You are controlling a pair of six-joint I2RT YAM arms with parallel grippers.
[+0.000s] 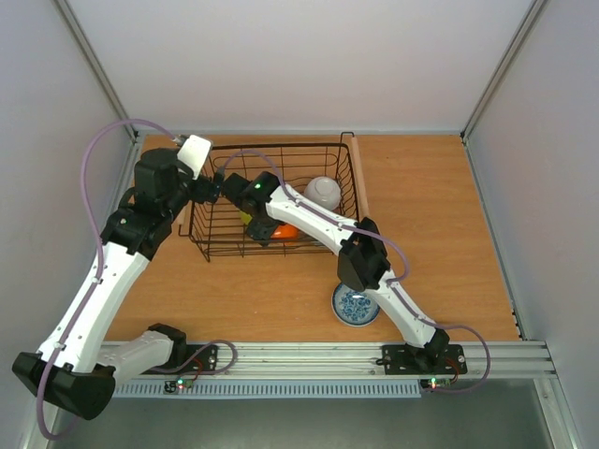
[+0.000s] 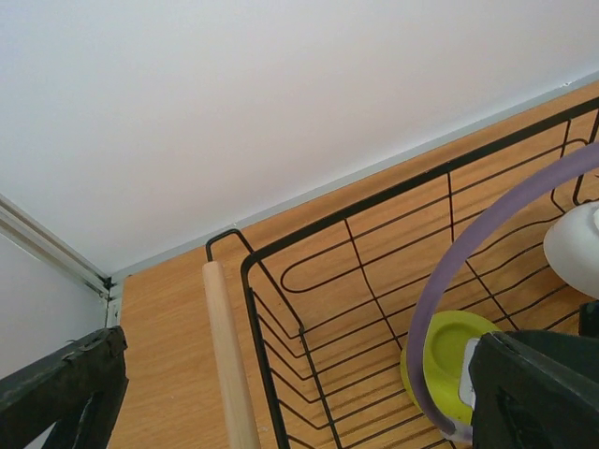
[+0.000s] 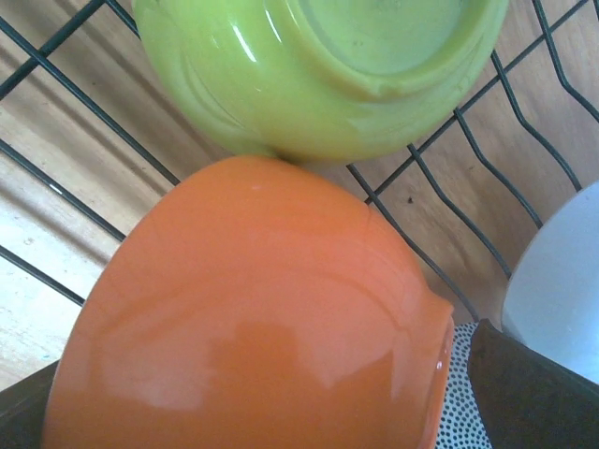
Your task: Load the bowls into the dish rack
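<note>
Orange bowl (image 3: pixel 253 318) loose in open right pincer (image 1: pixel 265 226), arm stretched into dish rack (image 1: pixel 357 178), left pincer (image 1: pixel 211 190) beside rack, opening unclear

The dish rack (image 1: pixel 357 174), a black wire basket with pale wooden bar handles, sits upright. Inside it, toward its right end, a white bowl (image 1: pixel 321 192) rests upside down. By the rack's near wall an orange bowl (image 3: pixel 253 318) lies tipped, its glossy outside showing; a yellow-green bowl (image 3: pixel 318 75) touches it, turned over with its foot ring showing. A sliver of grey speckled grip pad (image 3: pixel 459 398) peeks out at the orange rim. Outside the rack, off its near right corner, the white bowl with blue pattern (image 1: pixel 356 306) stands upright
</note>
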